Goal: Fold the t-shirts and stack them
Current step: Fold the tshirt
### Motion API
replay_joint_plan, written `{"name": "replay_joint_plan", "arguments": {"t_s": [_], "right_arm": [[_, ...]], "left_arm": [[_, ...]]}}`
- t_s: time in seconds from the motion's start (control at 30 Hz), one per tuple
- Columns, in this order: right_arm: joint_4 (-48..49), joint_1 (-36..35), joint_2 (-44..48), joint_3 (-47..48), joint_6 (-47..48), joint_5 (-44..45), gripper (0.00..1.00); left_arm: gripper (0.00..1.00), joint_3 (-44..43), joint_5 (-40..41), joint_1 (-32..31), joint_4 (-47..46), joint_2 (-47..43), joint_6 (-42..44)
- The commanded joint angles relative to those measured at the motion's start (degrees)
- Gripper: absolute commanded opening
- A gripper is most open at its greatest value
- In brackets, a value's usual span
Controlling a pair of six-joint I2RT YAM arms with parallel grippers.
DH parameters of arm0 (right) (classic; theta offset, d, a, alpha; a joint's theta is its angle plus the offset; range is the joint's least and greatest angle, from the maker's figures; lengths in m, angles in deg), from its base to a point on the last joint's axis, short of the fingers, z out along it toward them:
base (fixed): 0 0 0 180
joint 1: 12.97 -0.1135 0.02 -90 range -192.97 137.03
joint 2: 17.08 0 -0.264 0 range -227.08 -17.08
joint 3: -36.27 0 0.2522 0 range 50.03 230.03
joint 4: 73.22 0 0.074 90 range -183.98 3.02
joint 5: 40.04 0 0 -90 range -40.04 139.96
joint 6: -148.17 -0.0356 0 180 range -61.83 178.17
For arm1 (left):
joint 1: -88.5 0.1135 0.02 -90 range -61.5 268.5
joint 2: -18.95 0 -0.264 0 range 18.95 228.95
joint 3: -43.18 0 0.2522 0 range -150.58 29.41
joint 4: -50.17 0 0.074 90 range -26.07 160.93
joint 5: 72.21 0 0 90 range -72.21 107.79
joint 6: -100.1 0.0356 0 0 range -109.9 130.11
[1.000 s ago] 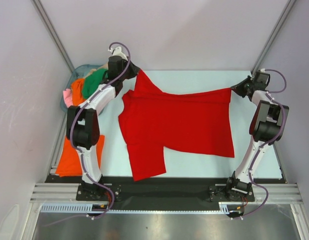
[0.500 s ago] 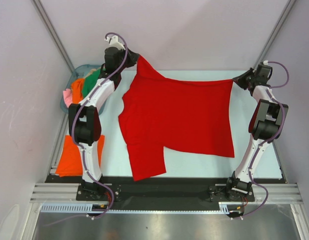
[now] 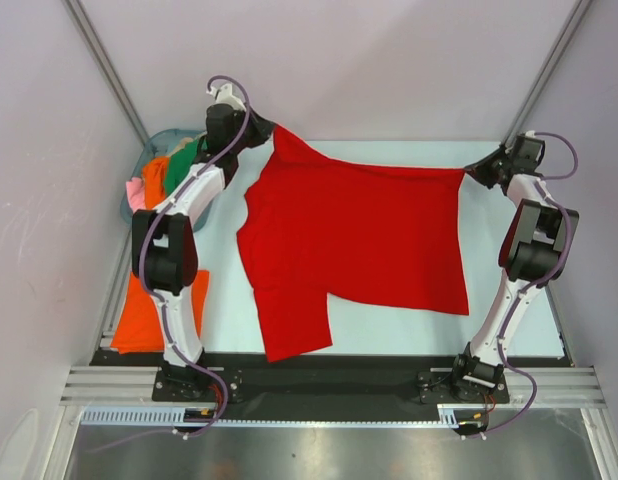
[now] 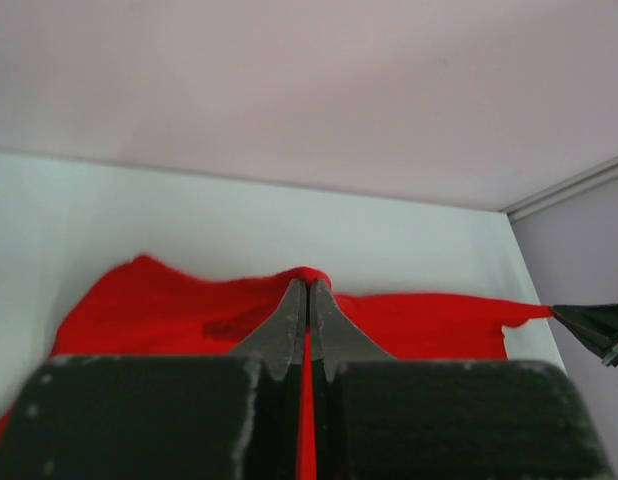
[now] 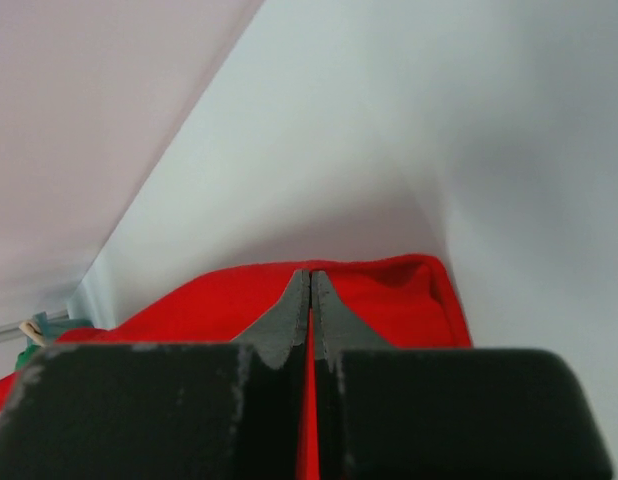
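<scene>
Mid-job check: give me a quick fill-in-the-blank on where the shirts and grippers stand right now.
The spread cloth t-shirt held by the left gripper and right gripper is bright ___.
The folded cloth t-shirt at the near left edge of the table is ___.
The blue-grey plastic basket sits at the table's far ___ corner.
Missing words: red; orange; left.

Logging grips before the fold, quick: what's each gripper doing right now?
Left gripper: closed on the bright red cloth t-shirt.
Right gripper: closed on the same t-shirt, at its far corner.
</scene>
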Motion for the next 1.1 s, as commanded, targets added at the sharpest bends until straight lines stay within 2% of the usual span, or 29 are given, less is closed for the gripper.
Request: {"name": "replay_joint_plan", "arguments": {"t_s": [0.0,0.23,0.5,0.6,0.8,1.07], "right_arm": [[-1.8,0.7,4.0,-2.0,1.5,-1.6,0.00],[-2.5,0.9,7.4,-7.0,2.7,-2.2,0.00],[-5.0,1.4,9.2,-10.9,4.6,-1.6,0.00],[-6.2,1.4,10.0,-12.0,5.9,-0.8,0.00],[-6.5,1.4,9.9,-15.2,7.2,-0.1,0.00],[-6.2,1.4,9.5,-17.2,7.3,0.1,0.00]], "left_arm": [[0.00,5.0,-1.2,0.4,-0.7,-7.4,-1.5],[0.00,15.2,0.5,0.9,-0.3,-15.5,-2.3],[0.00,20.5,-0.5,1.6,5.1,-19.0,-2.7],[0.00,22.3,1.8,1.7,8.3,-20.3,-2.4],[0.00,25.3,-0.6,2.1,8.6,-20.8,-3.6],[0.00,27.4,0.4,2.2,10.3,-21.6,-4.4]]}}
